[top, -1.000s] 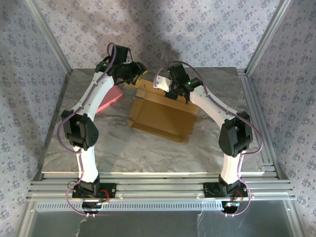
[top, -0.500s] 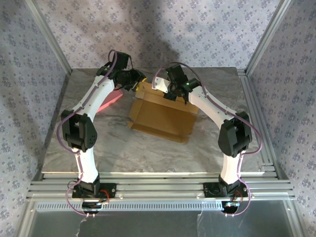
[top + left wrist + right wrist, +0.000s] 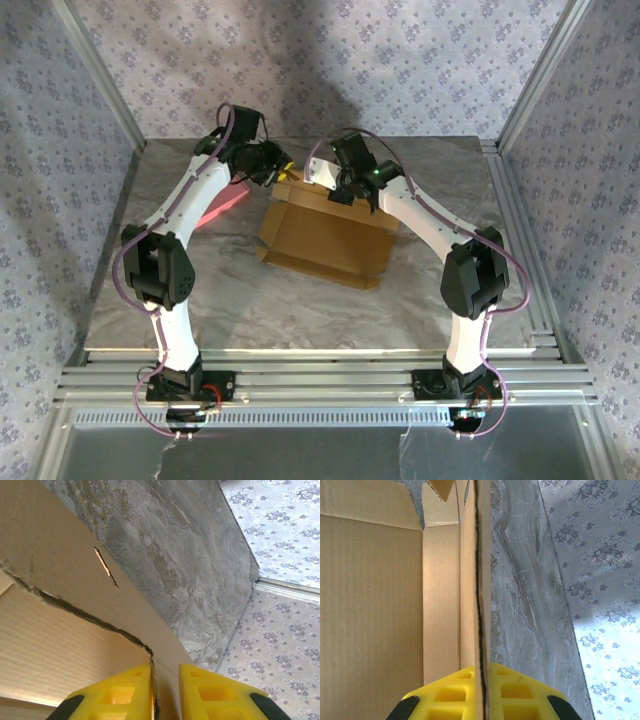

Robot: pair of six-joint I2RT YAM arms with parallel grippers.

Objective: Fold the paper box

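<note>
Top view: the rear wall of the paper box (image 3: 325, 240) runs from the left gripper (image 3: 286, 172) to the right gripper (image 3: 346, 192). Left wrist: jaws nearly closed, wall edge between them but not yet pinched. Right wrist: jaws clamped on the wall (seen edge-on, centred).

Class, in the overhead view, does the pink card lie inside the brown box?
No, the pink card lies flat on the table, outside the paper box and to its left.
</note>
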